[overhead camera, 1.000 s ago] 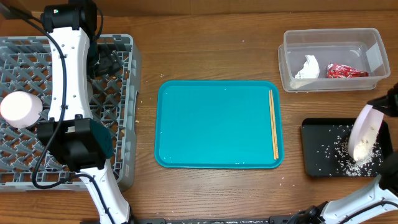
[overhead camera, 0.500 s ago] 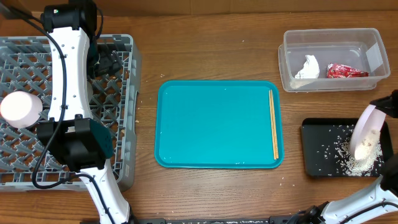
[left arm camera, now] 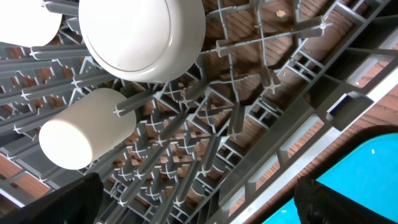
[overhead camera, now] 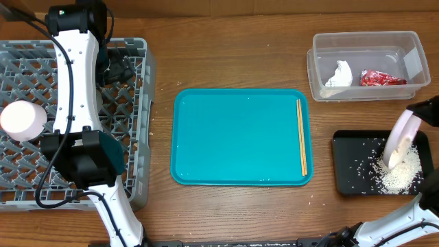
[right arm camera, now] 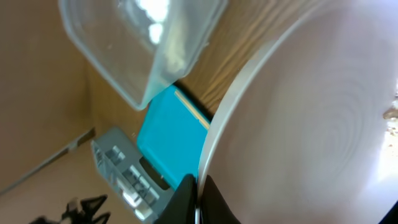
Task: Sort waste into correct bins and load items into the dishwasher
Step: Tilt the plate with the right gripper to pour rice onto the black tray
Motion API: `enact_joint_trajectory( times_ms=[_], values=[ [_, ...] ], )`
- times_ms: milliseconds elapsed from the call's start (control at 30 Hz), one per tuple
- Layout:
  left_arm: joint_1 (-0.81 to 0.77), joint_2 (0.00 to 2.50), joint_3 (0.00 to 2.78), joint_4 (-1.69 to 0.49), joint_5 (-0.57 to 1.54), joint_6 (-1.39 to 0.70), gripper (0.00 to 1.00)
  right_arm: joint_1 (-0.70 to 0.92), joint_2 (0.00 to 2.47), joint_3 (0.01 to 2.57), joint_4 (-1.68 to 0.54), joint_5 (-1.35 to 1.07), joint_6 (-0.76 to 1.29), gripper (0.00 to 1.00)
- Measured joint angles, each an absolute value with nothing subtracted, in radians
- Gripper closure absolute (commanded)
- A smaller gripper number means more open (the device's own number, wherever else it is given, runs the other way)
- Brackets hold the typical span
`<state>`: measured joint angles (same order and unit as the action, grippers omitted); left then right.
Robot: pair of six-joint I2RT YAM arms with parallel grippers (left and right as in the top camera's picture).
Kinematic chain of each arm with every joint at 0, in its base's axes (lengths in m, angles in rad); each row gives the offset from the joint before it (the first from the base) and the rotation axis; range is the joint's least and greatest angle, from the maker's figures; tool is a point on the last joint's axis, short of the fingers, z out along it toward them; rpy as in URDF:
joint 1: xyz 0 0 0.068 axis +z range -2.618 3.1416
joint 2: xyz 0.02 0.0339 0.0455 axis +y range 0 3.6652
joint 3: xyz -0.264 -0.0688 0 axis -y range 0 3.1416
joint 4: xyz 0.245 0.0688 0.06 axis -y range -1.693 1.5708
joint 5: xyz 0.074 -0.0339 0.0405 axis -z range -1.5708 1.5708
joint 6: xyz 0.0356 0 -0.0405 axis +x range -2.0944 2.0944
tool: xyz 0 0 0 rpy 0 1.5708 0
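- Right wrist view: the right gripper (right arm camera: 198, 198) has its jaws closed tight on the rim of the white plate (right arm camera: 323, 124).
- Overhead, the plate stands steeply tilted at the right edge over the black tray (overhead camera: 343, 165), its lower edge at the heap of rice crumbs (overhead camera: 401, 175).
- Left wrist view: the left gripper (left arm camera: 196, 186) has its jaws spread wide and holds nothing above the grey dish rack (left arm camera: 261, 118). A white cup (left arm camera: 87, 127) and an upturned white bowl (left arm camera: 143, 37) sit in the rack.
- Upper right, the clear tub (overhead camera: 315, 65) holds the napkin (overhead camera: 338, 73) and the red wrapper (overhead camera: 381, 78).
- In the centre, the chopsticks (overhead camera: 302, 137) lie along the right side of the teal tray (overhead camera: 233, 137).
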<state>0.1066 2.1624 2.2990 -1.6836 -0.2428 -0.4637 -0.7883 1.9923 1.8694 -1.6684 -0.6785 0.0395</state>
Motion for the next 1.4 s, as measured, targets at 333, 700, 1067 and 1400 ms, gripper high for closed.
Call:
enact_joint_trajectory(
  times_ms=[333,700,1067,1400],
  values=[
    [0.107,2.162,2.299,-1.684,-0.243,-0.464,0.00,-0.789,1.992,1.864,-1.690,-0.826,-0.078,0.96],
    [0.107,2.162,2.299,-1.684,-0.243,-0.464,0.00,-0.791,1.992,1.862,-1.678,-0.668,0.126,0.96],
    [0.107,2.162,2.299,-1.684,-0.243,-0.464,0.00,-0.792,1.992,1.862,-1.694,-0.662,0.154,0.96],
    [0.107,2.162,2.299,-1.684,-0.243,-0.464,0.00,-0.792,1.992,1.862,-1.693,-0.760,0.046,0.94]
  ],
)
